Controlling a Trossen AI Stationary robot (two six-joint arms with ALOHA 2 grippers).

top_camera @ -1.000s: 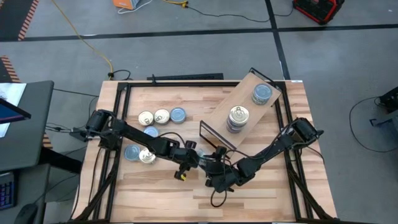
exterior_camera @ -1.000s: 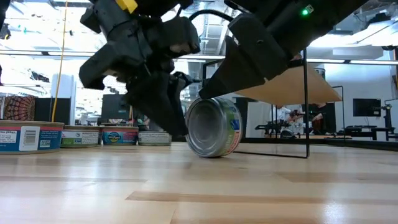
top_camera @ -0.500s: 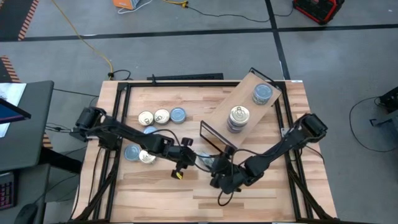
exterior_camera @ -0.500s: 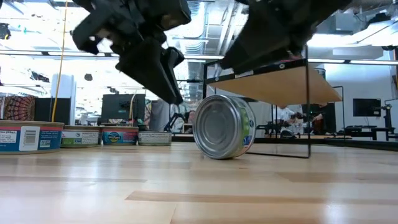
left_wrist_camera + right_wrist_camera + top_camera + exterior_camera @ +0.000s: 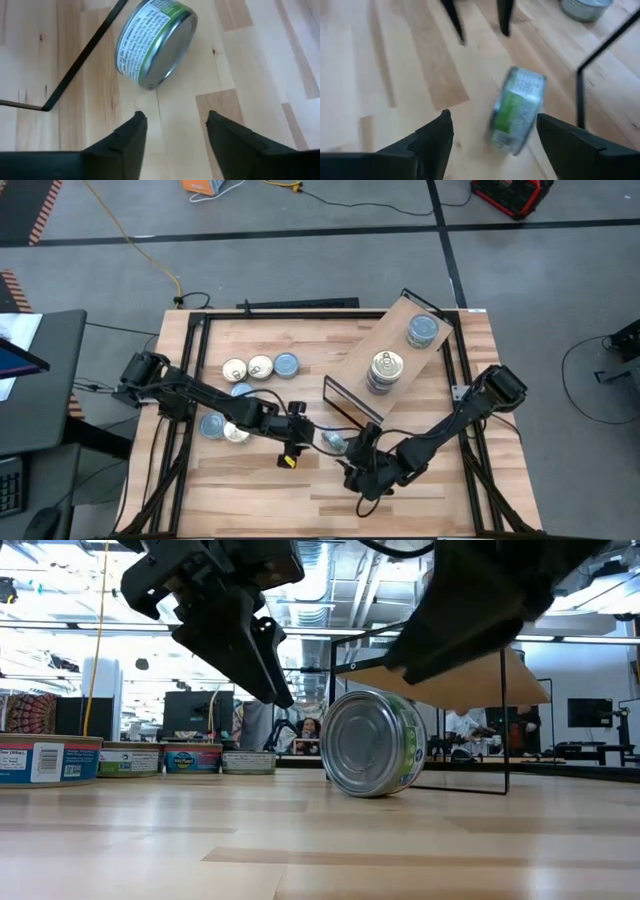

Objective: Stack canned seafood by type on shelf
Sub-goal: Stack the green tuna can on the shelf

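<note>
One tin of canned seafood with a green label stands on its curved side on the tabletop, just in front of the shelf's black frame; it also shows as the tin and the tin in the wrist views. My left gripper hovers open to its left, above the table. My right gripper hangs open on its near right side. Neither touches it. The shelf carries a gold-lidded stack and a blue-lidded stack.
Several loose tins lie flat at the table's left: gold-lidded ones, blue-lidded ones, and a pair beside my left arm. The shelf's thin black leg stands close behind the upright tin. Bare wood lies along the near edge.
Both grippers have drawn up and away from the green-labelled tin, which they flanked closely a second ago. The right one has also backed off toward the near edge and rolled. The tin has stayed on its edge and rolled a little toward the right and nearer.
</note>
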